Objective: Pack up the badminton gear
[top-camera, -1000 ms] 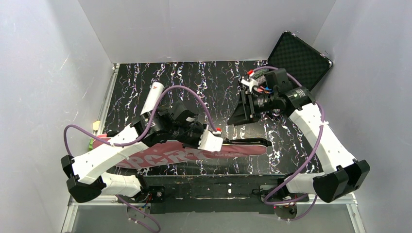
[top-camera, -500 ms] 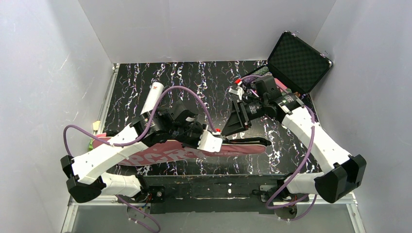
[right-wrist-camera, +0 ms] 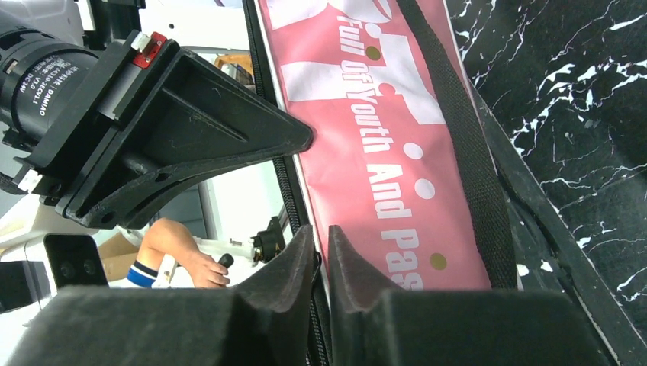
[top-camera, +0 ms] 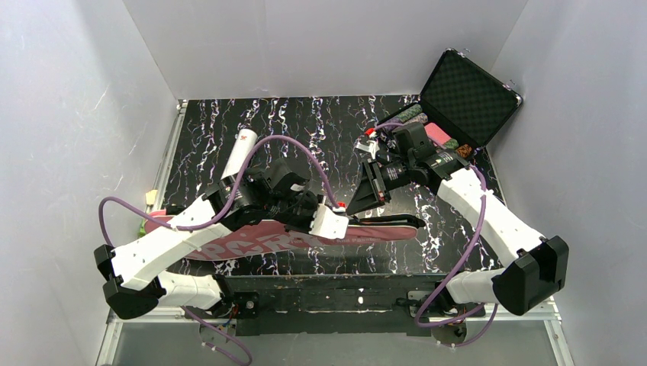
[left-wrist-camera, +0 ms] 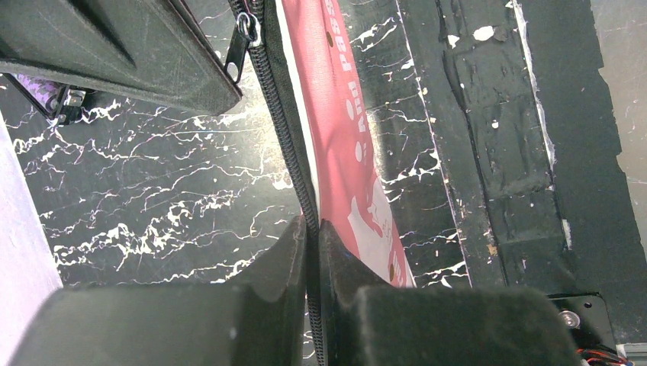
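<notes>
The long pink racket bag (top-camera: 252, 244) lies along the table's front edge, zipper side toward the back. My left gripper (top-camera: 347, 226) is shut on the bag's black zipper band (left-wrist-camera: 294, 152), fingers pinching it (left-wrist-camera: 313, 223). My right gripper (top-camera: 358, 204) has come down beside the same zipper just past the left one. Its fingers stand close together with the zipper band beside them (right-wrist-camera: 320, 229). The metal zipper pull (left-wrist-camera: 243, 38) hangs beside a right fingertip (left-wrist-camera: 191, 84). A white-grey tube (top-camera: 243, 149) lies behind the left arm. Rackets and shuttlecocks are hidden.
An open black case (top-camera: 467, 95) stands at the back right corner, with patterned rolls (top-camera: 439, 133) in its base. A small green item (top-camera: 143, 225) sits at the table's left edge. White walls enclose the left, back and right sides.
My right gripper swung left and down from near the case to the bag's zipper, and its jaws narrowed beside it. The left gripper kept its hold in place.
</notes>
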`<state>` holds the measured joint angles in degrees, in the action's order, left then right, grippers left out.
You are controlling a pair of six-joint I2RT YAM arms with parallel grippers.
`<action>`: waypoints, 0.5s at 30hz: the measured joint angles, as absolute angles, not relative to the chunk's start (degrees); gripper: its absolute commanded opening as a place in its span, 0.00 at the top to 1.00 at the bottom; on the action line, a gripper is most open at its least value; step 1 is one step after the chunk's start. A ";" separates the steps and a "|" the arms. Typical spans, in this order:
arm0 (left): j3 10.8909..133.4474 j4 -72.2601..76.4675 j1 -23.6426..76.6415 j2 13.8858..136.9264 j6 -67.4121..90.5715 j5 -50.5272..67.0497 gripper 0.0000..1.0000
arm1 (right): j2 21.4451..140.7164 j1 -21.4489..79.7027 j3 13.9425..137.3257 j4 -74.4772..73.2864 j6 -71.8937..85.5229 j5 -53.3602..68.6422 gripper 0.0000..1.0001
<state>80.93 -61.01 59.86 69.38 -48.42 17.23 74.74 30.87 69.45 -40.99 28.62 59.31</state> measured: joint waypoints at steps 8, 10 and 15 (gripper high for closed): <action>80.93 -61.04 59.86 69.36 -48.40 17.08 1.00 | 74.74 30.85 69.45 -40.29 29.39 58.37 0.99; 80.93 -61.04 59.86 69.34 -48.40 17.02 1.00 | 74.72 30.65 69.45 -40.29 29.39 58.11 0.99; 80.82 -60.97 59.86 69.12 -48.40 16.91 1.00 | 74.39 29.17 69.45 -40.32 29.43 57.76 0.99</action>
